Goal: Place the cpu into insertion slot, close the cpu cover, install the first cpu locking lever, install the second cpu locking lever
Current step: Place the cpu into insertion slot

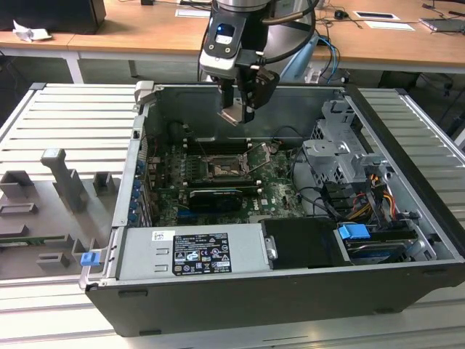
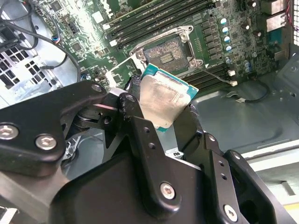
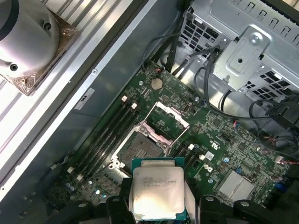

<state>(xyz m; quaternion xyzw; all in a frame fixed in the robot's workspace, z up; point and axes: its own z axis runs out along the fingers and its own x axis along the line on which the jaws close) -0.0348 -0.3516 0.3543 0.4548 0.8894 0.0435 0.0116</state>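
Note:
My gripper point(image 1: 240, 111) hangs above the open computer case, shut on the cpu point(image 1: 234, 115), a thin square chip with a pale metal face. Both wrist views show the cpu point(image 2: 163, 98) point(image 3: 156, 191) pinched by its edges between the black fingers point(image 2: 132, 100) point(image 3: 122, 198), tilted and well above the board. The insertion slot point(image 1: 221, 168) point(image 2: 165, 49) point(image 3: 135, 151) lies bare on the green board, below the chip. The cpu cover point(image 1: 260, 155) point(image 3: 171, 119) stands swung up on its hinge beside the slot. A thin wire lever point(image 2: 218, 75) sticks out next to the socket.
Long black memory slots point(image 3: 105, 135) flank the socket. A metal drive cage point(image 1: 338, 156) with cables point(image 1: 378, 196) fills the exterior view's right side of the case point(image 1: 407, 189). The power supply point(image 1: 192, 251) sits at the front. A grey fixture tray point(image 1: 58, 196) lies outside.

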